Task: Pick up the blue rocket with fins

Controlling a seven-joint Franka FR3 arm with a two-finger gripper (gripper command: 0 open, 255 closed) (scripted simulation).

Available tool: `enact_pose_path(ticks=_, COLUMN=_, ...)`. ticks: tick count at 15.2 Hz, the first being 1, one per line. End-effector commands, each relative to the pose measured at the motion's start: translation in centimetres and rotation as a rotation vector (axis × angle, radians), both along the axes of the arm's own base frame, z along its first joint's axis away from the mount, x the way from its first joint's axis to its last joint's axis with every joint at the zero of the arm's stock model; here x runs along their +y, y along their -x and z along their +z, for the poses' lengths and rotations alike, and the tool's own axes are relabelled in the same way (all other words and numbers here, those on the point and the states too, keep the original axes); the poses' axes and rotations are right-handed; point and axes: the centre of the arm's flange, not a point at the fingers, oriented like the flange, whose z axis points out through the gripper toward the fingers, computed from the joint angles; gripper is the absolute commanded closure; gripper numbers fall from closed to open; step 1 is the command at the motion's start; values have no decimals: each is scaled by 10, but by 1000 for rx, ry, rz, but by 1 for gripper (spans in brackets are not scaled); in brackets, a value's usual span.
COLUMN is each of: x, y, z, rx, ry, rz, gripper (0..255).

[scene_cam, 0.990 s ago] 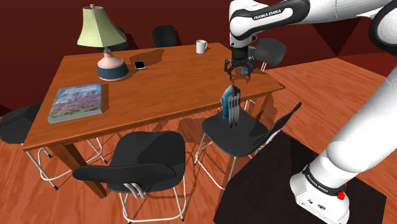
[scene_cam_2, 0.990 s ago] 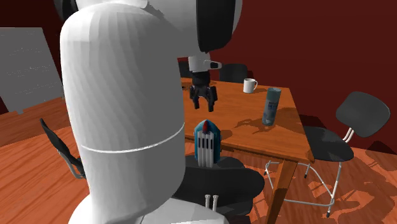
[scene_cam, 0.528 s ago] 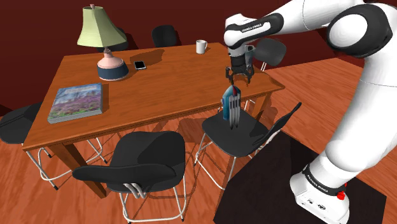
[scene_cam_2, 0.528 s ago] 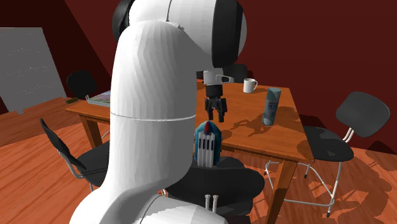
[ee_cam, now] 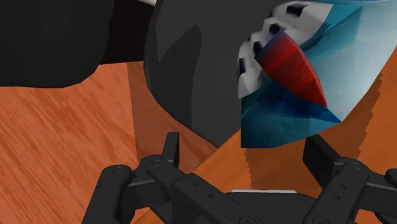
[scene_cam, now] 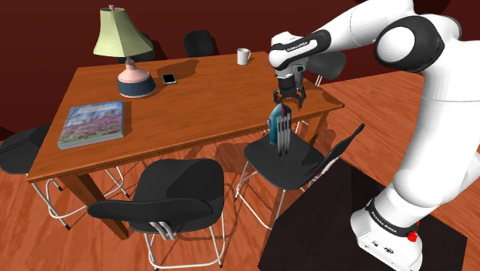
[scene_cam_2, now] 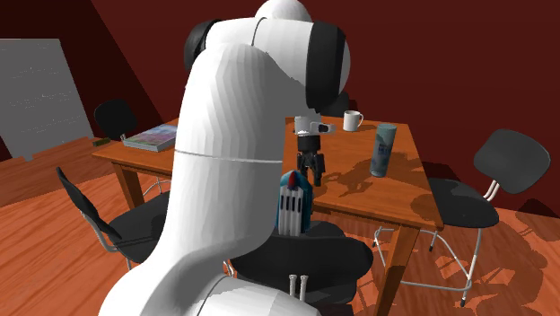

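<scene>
The blue rocket (scene_cam: pixel 278 128) stands upright on the seat of a black chair (scene_cam: pixel 301 165) beside the table's corner; it has a red nose and white-and-dark fins. My black gripper (scene_cam: pixel 285 103) hangs just above its top, open. In the second exterior view the gripper (scene_cam_2: pixel 310 178) sits close over the rocket (scene_cam_2: pixel 293 205), slightly toward the table. In the wrist view the rocket (ee_cam: pixel 305 76) lies just beyond the spread fingers (ee_cam: pixel 170 147), nearer one of them than the other, and neither touches it. The gripper (ee_cam: pixel 243 151) holds nothing.
The wooden table (scene_cam: pixel 200 104) carries a lamp (scene_cam: pixel 123 48), a book (scene_cam: pixel 92 123), a phone (scene_cam: pixel 168 78), a white mug (scene_cam: pixel 243 56) and a blue can (scene_cam_2: pixel 384 150). Another black chair (scene_cam: pixel 165 192) stands at the front, with several more around the table.
The gripper has come down from well above the rocket to just over its top. The rocket has not moved.
</scene>
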Motion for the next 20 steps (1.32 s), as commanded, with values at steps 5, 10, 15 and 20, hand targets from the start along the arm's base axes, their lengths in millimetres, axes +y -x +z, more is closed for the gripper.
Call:
enact_pose_path(ticks=5, x=-1, y=1, z=-15, rx=0, ry=0, rz=0, gripper=255)
enact_pose_path(ticks=10, x=-1, y=1, z=-15, rx=0, ry=0, rz=0, gripper=255)
enact_pose_path(ticks=15, x=0, y=0, z=-4, rx=0, ry=0, rz=0, gripper=255)
enact_pose_path(ticks=20, x=0, y=0, z=22, rx=0, ry=0, rz=0, gripper=255)
